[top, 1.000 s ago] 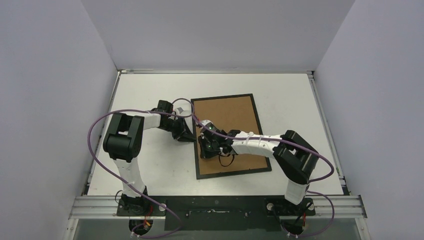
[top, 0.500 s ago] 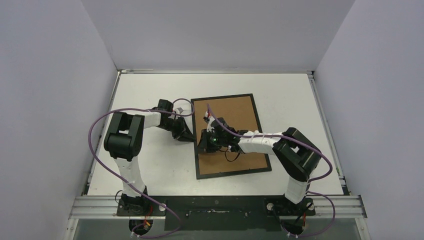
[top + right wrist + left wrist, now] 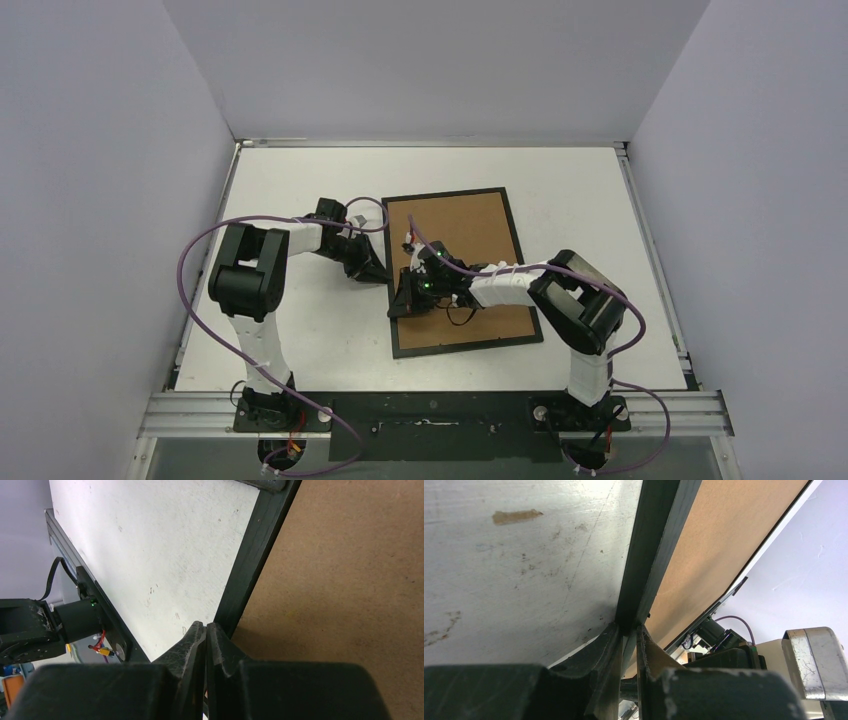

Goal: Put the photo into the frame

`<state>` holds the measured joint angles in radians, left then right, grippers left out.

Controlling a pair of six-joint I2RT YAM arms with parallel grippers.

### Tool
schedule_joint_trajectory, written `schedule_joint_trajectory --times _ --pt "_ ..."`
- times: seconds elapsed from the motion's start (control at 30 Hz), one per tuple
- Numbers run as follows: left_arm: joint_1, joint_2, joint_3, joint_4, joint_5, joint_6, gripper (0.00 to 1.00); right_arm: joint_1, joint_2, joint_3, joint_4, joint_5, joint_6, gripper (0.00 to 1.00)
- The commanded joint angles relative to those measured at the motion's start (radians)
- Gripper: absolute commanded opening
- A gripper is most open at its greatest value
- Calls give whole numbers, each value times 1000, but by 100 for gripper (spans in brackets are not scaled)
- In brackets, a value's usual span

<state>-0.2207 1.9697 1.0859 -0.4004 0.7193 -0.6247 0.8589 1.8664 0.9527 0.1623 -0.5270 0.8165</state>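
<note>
So the frame (image 3: 445, 193) is lying flat on the white surface (image 3: 330, 340), back side facing up, with the brown backing board (image 3: 470, 235) filling its opening. The left jaws are sitting at the outside of the frame's left rail, about halfway along. They're pinching that rail, closed down to a thin gap, with the black edge running in between the fingers (image 3: 599, 645). The right jaws are hanging over the backing board inside the frame, closed down to a thin gap. Their fingertips (image 3: 196, 635) are close together and pointing at the inner edge of that same left rail, a bit nearer the frame's near end than the left jaws, just beside them.
</note>
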Motion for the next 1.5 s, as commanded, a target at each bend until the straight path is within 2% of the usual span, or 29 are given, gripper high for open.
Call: schedule_joint_trajectory --times 0.0,0.57,1.0,1.27,1.47 --pt "-20 90 -46 -81 -274 65 4 4 -4 -8 -42 20 -46 0" --pt "-20 99 -39 -89 -290 66 4 -29 -35 -65 -119 38 -96 0" --pt "-21 105 -38 -95 -294 66 4 -67 11 -116 -159 133 -98 0" --pt "-20 107 -38 -98 -299 67 4 -83 33 -133 -225 166 -114 0" --pt "-20 107 -35 -101 -308 67 4 -119 65 -120 -323 258 -59 0"
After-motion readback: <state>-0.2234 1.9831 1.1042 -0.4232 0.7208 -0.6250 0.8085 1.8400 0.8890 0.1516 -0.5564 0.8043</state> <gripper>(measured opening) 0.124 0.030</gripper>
